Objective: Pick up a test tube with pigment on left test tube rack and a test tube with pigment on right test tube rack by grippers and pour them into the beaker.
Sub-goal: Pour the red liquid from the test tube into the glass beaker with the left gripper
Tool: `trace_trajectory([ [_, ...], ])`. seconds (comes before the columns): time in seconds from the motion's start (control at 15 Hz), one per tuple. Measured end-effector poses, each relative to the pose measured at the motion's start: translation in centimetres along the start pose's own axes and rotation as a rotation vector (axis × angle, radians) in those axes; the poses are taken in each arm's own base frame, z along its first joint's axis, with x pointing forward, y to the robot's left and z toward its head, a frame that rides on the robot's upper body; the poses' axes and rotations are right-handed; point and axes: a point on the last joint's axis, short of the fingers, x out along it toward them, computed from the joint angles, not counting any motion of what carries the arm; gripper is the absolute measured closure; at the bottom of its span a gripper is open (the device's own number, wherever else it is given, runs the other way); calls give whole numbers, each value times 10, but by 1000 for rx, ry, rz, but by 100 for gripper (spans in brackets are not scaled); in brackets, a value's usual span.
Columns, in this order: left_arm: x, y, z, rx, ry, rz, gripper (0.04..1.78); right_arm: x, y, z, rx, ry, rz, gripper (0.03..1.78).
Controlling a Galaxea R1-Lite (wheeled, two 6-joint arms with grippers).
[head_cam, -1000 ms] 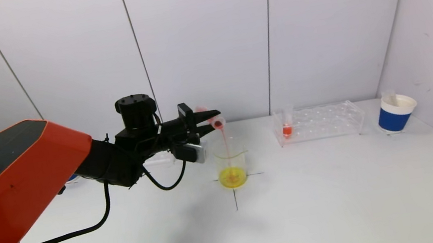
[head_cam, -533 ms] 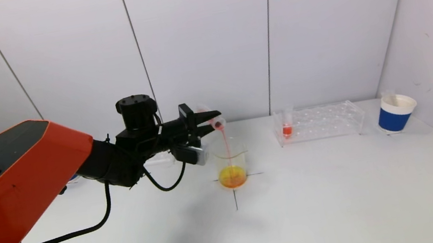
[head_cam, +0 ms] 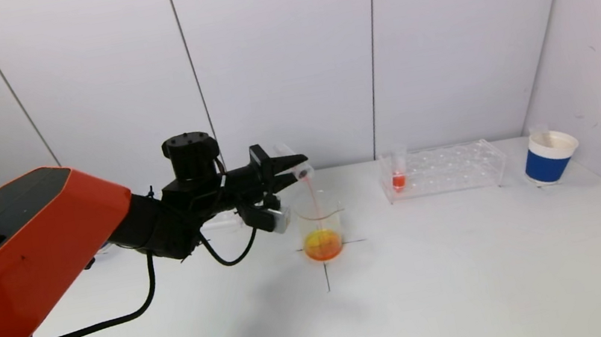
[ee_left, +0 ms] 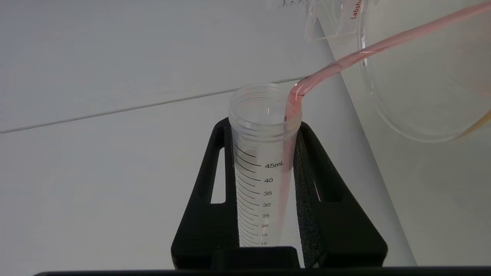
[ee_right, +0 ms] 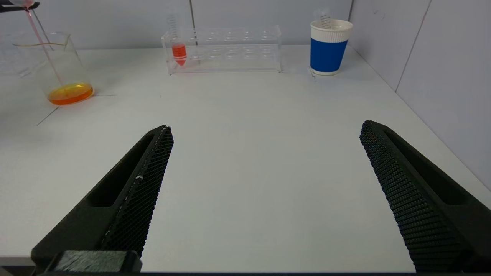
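The left gripper hangs above the beaker, its jaws clamped on a graduated test tube that is tipped mouth-down toward the beaker's rim. A thin pink stream runs from the tube's lip into the beaker, where the liquid at the bottom shows orange with a yellow patch. The beaker stands on the table, on a black cross mark.

To the robot's right sits the clear right test tube rack — one tube of red pigment stands upright in its near-left end slot. A blue-and-white paper cup stands farther right, apart from the rack.

The right gripper is high over the table's near side, its jaws spread wide and holding nothing.
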Motion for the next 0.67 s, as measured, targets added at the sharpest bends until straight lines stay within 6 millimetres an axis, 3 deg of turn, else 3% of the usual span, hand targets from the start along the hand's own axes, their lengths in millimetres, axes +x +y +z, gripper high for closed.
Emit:
trace_trajectory([
  [0.67, 3, 2, 4, 115, -37, 8, 138, 0, 0, 0, 0, 0, 0, 4],
])
